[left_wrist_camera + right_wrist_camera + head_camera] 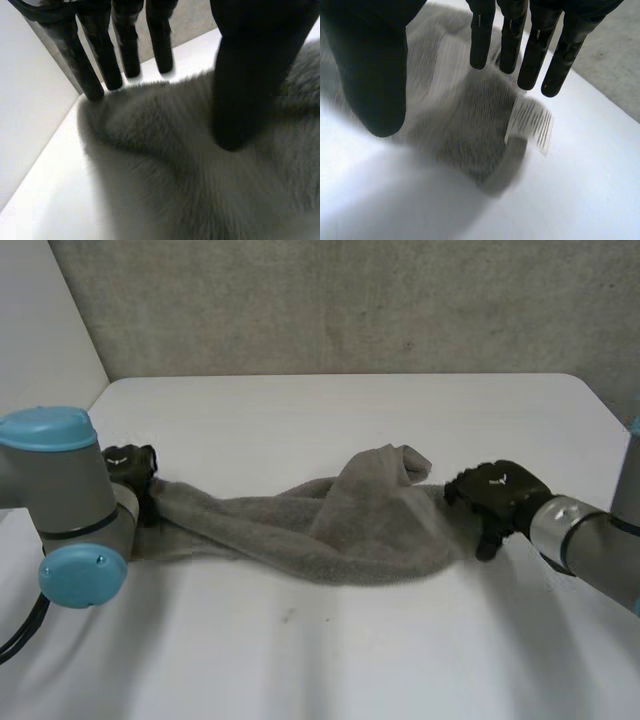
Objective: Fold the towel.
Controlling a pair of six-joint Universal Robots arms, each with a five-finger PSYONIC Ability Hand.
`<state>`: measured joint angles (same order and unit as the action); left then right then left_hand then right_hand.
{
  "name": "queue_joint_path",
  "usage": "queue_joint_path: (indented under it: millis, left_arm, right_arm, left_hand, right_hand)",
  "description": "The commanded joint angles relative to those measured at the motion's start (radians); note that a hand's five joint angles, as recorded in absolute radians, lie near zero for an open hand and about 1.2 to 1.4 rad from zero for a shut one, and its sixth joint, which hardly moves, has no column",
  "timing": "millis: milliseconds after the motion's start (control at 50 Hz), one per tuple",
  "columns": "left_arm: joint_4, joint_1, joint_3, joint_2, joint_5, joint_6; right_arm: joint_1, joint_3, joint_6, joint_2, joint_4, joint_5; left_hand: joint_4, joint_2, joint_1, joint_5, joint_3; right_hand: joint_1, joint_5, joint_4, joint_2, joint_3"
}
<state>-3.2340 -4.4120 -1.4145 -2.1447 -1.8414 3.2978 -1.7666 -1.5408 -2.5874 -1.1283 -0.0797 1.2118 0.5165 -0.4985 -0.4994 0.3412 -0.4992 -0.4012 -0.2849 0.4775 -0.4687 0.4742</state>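
The white bench [330,660] carries a grey towel [300,525], bunched lengthwise across its middle. The left robot hand [130,465] is at one end — fingers straight, thumb perhaps touching the pile. The right robot hand [500,490] is spread, holding nothing, over the other end — by a white label [532,120].

Count: 1 towel [300,528], grey. 1 white table [330,660] under it. 2 hands: left hand [130,462] at towel's left end, right hand [500,490] at towel's right end. 2 arms: left arm [60,485], right arm [590,540]. 1 white label [531,120] on towel's corner.
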Motion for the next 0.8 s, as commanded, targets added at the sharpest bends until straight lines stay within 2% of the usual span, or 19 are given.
queue_joint_path:
  millis: [20,100,200,280,420,540,580,600,620,660,800]
  left_arm:
    - [0.005,0.016,-0.069,0.046,0.046,-0.001]
    - [0.002,0.014,-0.15,0.124,0.094,-0.001]
    - [0.0,0.008,-0.24,0.201,0.116,-0.006]
    - [0.002,0.006,-0.3,0.246,0.133,-0.007]
    - [0.005,0.005,-0.441,0.36,0.217,-0.026]
    - [0.008,0.0,-0.486,0.402,0.24,-0.078]
    - [0.01,-0.003,-0.498,0.414,0.241,-0.099]
    - [0.01,-0.01,-0.512,0.422,0.243,-0.118]
    - [0.01,-0.018,-0.523,0.424,0.246,-0.124]
    - [0.008,-0.024,-0.531,0.422,0.249,-0.125]
    - [-0.003,-0.043,-0.537,0.401,0.251,-0.127]
  right_arm:
    - [0.061,-0.068,0.196,0.025,0.054,-0.147]
    - [0.067,-0.065,0.199,0.071,0.141,-0.155]
    - [0.065,-0.061,0.208,0.105,0.207,-0.153]
    - [0.061,-0.042,0.207,0.139,0.265,-0.146]
    - [0.055,-0.019,0.208,0.183,0.307,-0.109]
    - [0.055,-0.012,0.216,0.199,0.305,-0.107]
    - [0.056,-0.012,0.217,0.199,0.305,-0.104]
    - [0.056,-0.01,0.219,0.199,0.305,-0.103]
    - [0.056,-0.01,0.219,0.199,0.305,-0.103]
    - [0.056,0.002,0.213,0.194,0.304,-0.1]
    - [0.052,-0.001,0.187,0.109,0.282,-0.057]
  left_hand:
    - [-0.306,0.288,0.289,-0.305,0.289]
    - [-0.297,0.279,0.28,-0.296,0.28]
    - [-0.28,0.262,0.263,-0.279,0.262]
    - [-0.271,0.253,0.254,-0.27,0.253]
    - [-0.203,0.185,0.186,-0.202,0.186]
    - [-0.203,0.185,0.186,-0.202,0.186]
    - [-0.197,0.179,0.18,-0.197,0.18]
    - [-0.16,0.141,0.142,-0.159,0.142]
    - [-0.116,0.098,0.098,-0.115,0.098]
    - [-0.101,0.083,0.084,-0.1,0.083]
    - [-0.033,0.015,0.016,-0.032,0.016]
  right_hand:
    - [-0.195,-0.136,0.118,-0.127,0.122]
    - [-0.309,-0.25,0.232,-0.241,0.236]
    - [-0.403,-0.345,0.326,-0.335,0.33]
    - [-0.629,-0.57,0.552,-0.561,0.556]
    - [-0.583,-0.524,0.506,-0.515,0.51]
    - [-0.433,-0.374,0.356,-0.365,0.36]
    - [-0.465,-0.406,0.388,-0.397,0.392]
    - [-0.566,-0.508,0.49,-0.499,0.493]
    - [-0.567,-0.509,0.491,-0.5,0.494]
    - [-0.993,-0.935,0.917,-0.926,0.92]
    - [-0.995,-0.937,0.919,-0.928,0.922]
